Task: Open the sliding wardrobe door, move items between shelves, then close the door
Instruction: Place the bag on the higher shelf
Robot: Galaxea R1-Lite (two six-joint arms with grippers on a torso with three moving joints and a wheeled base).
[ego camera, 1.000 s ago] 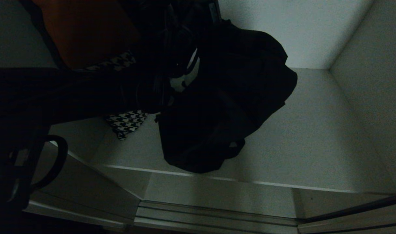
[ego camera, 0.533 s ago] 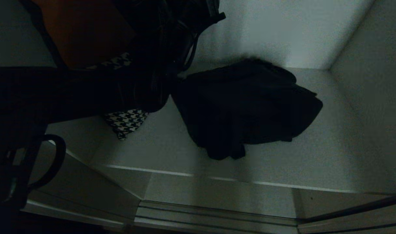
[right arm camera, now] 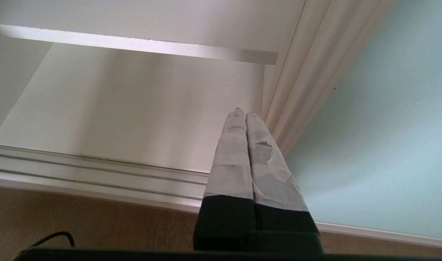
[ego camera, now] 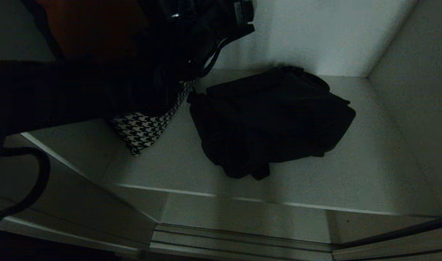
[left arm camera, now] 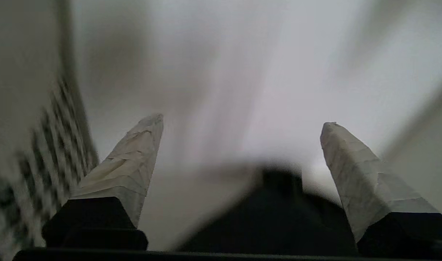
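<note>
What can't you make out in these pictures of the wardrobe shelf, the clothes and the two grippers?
- Head view: the left gripper itself; its dark arm merges with the shadow above the houndstooth cloth.
- Head view: what sort of garment the black fabric heap on the shelf is; too dark.
- Left wrist view: the cloth and wall past the open left gripper; motion blur.
- Right wrist view: the shut right gripper faces the sliding door, its far edges cut off.

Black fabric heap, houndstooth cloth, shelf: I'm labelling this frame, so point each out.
black fabric heap (ego camera: 271,123), head view, middle of the pile.
houndstooth cloth (ego camera: 141,132), head view, its patterned lower part.
shelf (ego camera: 351,170), head view, bare board right of the heap.
</note>
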